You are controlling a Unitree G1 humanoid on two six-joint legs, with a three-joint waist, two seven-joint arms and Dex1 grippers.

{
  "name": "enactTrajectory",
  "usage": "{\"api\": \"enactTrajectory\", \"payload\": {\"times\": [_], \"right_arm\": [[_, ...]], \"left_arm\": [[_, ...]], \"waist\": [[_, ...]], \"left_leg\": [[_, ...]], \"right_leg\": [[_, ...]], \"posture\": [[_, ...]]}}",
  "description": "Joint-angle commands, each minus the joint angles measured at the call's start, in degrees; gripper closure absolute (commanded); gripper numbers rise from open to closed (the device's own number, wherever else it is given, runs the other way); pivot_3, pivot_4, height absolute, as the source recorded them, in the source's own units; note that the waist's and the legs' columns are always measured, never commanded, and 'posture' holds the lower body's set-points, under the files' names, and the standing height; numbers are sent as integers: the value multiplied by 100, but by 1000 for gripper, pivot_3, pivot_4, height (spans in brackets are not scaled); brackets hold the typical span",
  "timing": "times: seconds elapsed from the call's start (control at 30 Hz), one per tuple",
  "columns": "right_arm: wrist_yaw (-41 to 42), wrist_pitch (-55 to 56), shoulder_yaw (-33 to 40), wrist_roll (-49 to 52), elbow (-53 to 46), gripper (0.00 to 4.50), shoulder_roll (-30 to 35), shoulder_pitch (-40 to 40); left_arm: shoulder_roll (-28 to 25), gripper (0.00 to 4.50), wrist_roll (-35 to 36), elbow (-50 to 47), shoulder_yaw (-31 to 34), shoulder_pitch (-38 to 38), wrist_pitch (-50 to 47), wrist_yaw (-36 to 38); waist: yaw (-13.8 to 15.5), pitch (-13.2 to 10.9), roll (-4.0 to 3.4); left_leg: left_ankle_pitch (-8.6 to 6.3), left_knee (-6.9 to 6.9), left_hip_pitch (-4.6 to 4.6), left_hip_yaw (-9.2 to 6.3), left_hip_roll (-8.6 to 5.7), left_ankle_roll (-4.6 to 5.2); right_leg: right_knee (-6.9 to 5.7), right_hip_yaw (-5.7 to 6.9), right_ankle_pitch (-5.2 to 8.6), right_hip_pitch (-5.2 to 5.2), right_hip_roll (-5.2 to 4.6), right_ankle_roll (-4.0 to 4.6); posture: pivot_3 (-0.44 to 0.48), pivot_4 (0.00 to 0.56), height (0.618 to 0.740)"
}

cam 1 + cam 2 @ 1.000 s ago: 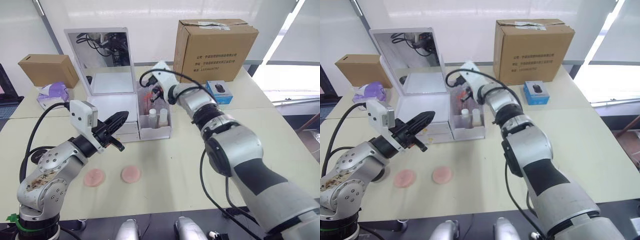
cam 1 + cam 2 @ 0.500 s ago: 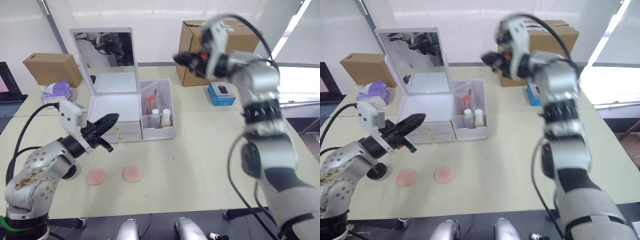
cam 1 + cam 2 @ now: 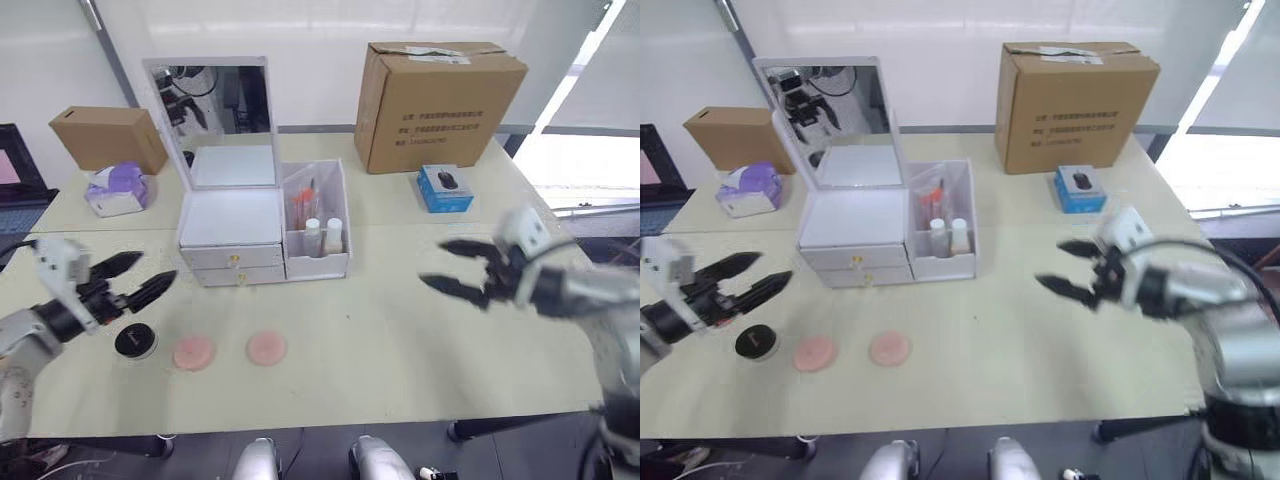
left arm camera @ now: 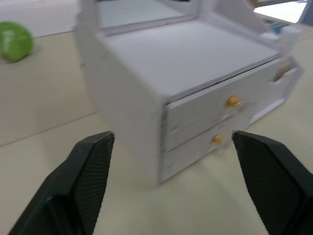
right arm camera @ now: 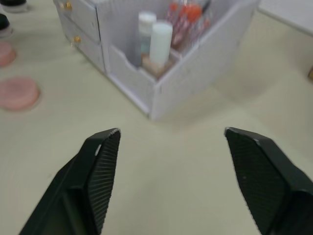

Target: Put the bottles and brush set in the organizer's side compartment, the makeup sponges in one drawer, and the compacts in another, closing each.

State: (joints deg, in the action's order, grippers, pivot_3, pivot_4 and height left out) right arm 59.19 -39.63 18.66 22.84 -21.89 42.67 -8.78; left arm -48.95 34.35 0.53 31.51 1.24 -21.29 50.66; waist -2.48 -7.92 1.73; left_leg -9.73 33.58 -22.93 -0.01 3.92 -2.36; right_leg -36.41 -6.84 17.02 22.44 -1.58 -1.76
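We see a large cardboard box [image 3: 440,103] at the table's [image 3: 420,340] far edge, with a small blue box [image 3: 446,187] just before it. On the far left sit a smaller cardboard box [image 3: 106,137] and a purple-and-white packet [image 3: 118,189].

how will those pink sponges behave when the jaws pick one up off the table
The makeup sponges lie flat and thin on the table, so getting a finger under an edge looks awkward. They are probably soft and light, likely to squash or bend when pinched. Lying flat, they shouldn't roll.
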Motion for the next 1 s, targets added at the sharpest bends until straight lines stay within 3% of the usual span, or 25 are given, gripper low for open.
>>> {"api": "enactTrajectory", "payload": {"times": [0.03,0.23,0.43,0.5,0.57,0.63,0.77,0.9,1.0], "right_arm": [[2,604,777,175,-114,34,39,533],[-171,1480,1224,26,473,34,-107,1474],[-1154,1003,1205,332,207,34,-338,1171],[-1235,990,1067,362,49,34,-299,1086],[-1324,590,1056,708,4,34,-283,931],[-1233,273,783,913,-188,34,-67,649],[-1110,-367,297,1412,-559,34,330,69],[-988,-1158,-184,2185,-766,34,661,-939],[-961,-1450,-386,2562,-802,34,754,-1510]], "left_arm": [[-397,0,-241,749,326,-148,569,461],[-822,0,-500,2001,380,-516,1060,892],[-977,0,-709,2900,238,-898,1429,1194],[-926,0,-724,2838,228,-889,1431,1195],[-863,0,-722,2660,216,-806,1394,1163],[-665,0,-654,1997,235,-433,1254,1053],[-112,0,-432,657,380,210,822,540],[1180,0,-8,-1379,114,854,237,-655],[1928,0,-83,-2423,-310,1141,48,-1375]], "waist": [[8,-2,-4],[21,0,19],[-14,-1,15],[-73,-20,-17],[-126,-38,-50],[-127,-57,-75],[116,-76,-93],[199,-76,-87],[238,-73,-46]], "left_leg": [[-3,-3,-2,7,0,-5],[-7,-33,0,34,-5,-12],[-6,-55,5,54,-7,-11],[21,-60,-42,-23,-35,33],[39,-63,-22,-228,-132,62],[51,-59,-23,-422,-220,74],[42,-72,-33,-278,-117,44],[43,-72,-40,-227,-99,46],[48,-62,-42,-196,-97,54]], "right_leg": [[12,2,0,-2,-6,0],[37,31,-2,-2,-48,0],[35,82,-23,-6,-91,-11],[43,175,-30,-73,-121,-14],[45,380,0,-169,-207,-34],[29,572,39,-207,-288,-62],[23,571,38,-156,-291,-5],[28,562,25,-150,-298,13],[35,544,12,-153,-296,1]], "posture": [[0,150,740],[0,150,740],[0,150,740],[0,150,740],[0,150,740],[0,150,740],[0,150,740],[0,150,740],[0,150,740]]}}
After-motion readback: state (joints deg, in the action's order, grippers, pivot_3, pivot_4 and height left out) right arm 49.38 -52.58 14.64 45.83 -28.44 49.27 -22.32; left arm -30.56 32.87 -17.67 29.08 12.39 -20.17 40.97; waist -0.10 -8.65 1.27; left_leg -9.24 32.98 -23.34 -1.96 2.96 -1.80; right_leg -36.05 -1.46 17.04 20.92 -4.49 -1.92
